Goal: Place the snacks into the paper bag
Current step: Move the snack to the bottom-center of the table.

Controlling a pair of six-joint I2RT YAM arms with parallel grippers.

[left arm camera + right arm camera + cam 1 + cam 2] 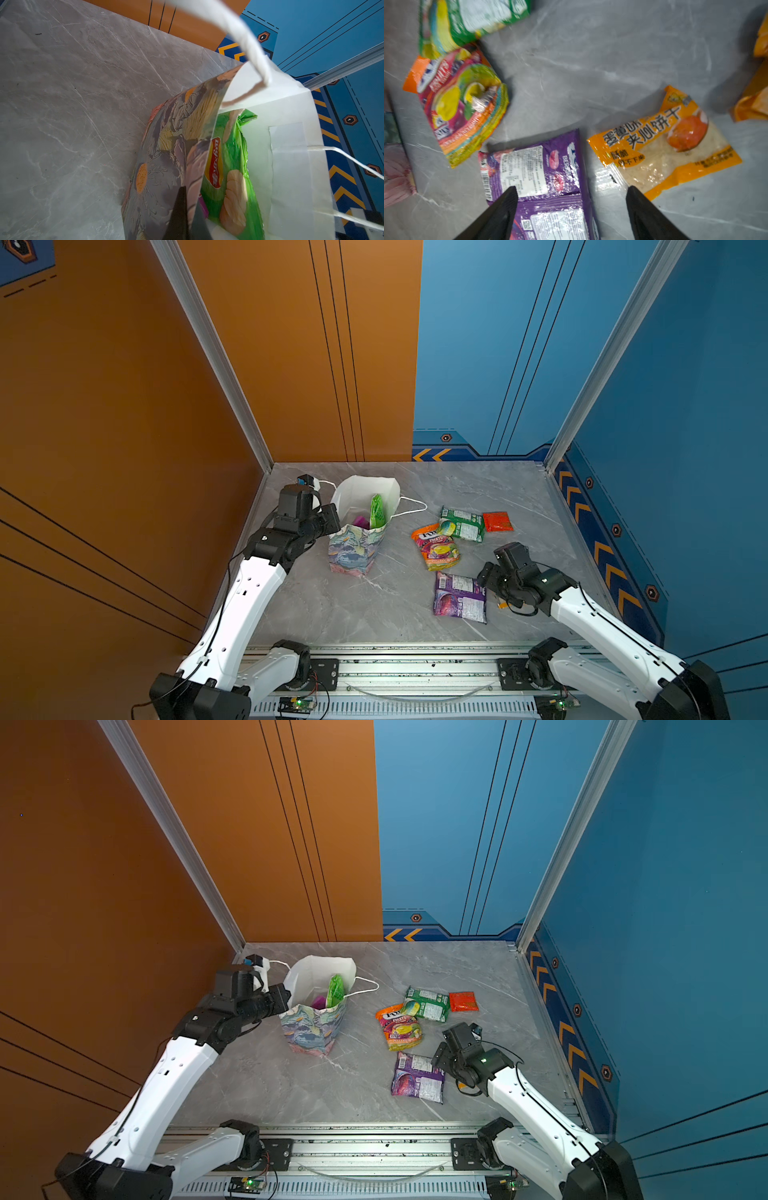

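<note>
The paper bag (357, 547) stands near the worktop's far left corner, my left tool (188, 218) clenched on its wall; green chips (377, 512) sit inside; my right tool (571, 193) hangs released over a purple packet (537, 172) toward the near right edge; next, I judge, I descend and pinch it.

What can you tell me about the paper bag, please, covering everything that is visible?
The paper bag stands upright on the grey table with its mouth open. Its outside carries a pastel floral print, the inside is plain white, and it has white cord handles. A green chip packet and a magenta packet sit inside. The left gripper is shut on its wall at the rim.
</note>
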